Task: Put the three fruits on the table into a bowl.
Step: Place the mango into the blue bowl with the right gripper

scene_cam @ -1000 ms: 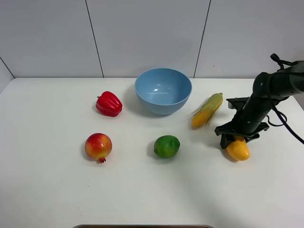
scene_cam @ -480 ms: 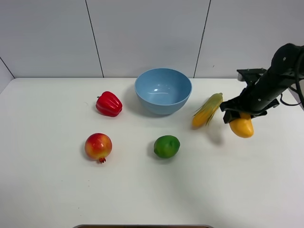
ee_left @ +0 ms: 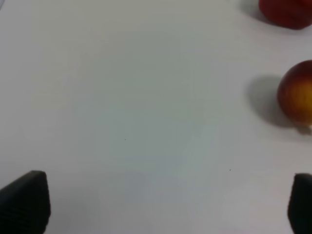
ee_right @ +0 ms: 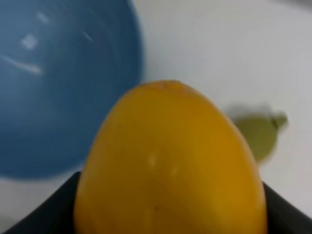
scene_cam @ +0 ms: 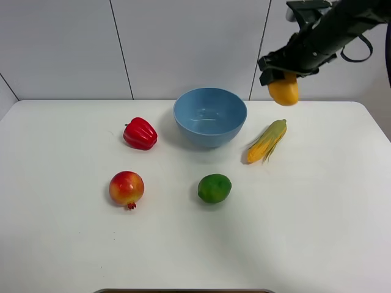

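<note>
High above the table's back right, my right gripper (scene_cam: 283,74) is shut on the yellow-orange mango (scene_cam: 284,91); the mango (ee_right: 168,165) fills the right wrist view, with the light blue bowl (ee_right: 58,87) beside it below. The bowl (scene_cam: 209,116) stands at the back centre of the white table (scene_cam: 317,244), to the left of the held mango. The green lime (scene_cam: 214,188) lies in front of the bowl. At the left lies the red-and-yellow pomegranate (scene_cam: 126,188). My left gripper (ee_left: 161,204) is open over bare table, with the pomegranate (ee_left: 297,95) off to one side; it is outside the high view.
A red bell pepper (scene_cam: 140,133) lies left of the bowl. A corn cob with green husk (scene_cam: 267,141) lies right of the bowl, under the raised mango. The corn cob (ee_right: 258,134) shows blurred past the mango in the right wrist view.
My right gripper has lifted the mango off the table's right side and carried it up and leftward toward the bowl. The other things have not moved.
</note>
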Robot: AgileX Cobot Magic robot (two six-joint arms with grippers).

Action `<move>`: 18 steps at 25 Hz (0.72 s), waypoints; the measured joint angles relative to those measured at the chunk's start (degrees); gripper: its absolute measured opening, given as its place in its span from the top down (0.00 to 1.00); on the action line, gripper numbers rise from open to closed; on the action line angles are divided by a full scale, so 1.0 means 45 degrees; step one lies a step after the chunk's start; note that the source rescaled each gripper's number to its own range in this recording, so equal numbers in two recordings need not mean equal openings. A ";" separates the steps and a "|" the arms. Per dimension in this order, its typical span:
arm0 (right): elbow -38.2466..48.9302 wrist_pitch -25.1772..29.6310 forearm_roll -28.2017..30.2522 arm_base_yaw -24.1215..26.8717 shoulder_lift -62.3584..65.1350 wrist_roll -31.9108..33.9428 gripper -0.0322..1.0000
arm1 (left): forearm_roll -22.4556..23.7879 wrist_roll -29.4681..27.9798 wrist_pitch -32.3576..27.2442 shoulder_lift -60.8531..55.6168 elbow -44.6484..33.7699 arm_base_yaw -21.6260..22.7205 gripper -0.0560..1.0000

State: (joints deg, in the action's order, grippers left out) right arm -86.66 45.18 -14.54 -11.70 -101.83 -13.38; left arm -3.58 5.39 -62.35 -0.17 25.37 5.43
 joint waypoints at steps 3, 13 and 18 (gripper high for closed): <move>-0.1087 -0.0088 0.0000 -0.0746 -0.0643 0.0000 0.97 | 0.0000 0.0000 0.0000 0.0000 0.0000 0.0000 0.00; -0.2495 -0.1809 -0.0070 -0.1912 -0.3331 -0.0006 0.97 | 0.0000 0.0000 0.0000 0.0000 0.0000 0.0000 0.00; -0.2506 -0.2478 -0.0070 -0.2058 -0.4376 -0.0006 0.97 | 0.0000 0.0000 0.0000 0.0000 0.0000 0.0000 0.00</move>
State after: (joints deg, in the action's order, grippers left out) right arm -97.94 34.02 -14.86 -20.96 -121.52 -13.40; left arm -3.58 5.39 -62.35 -0.17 25.37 5.43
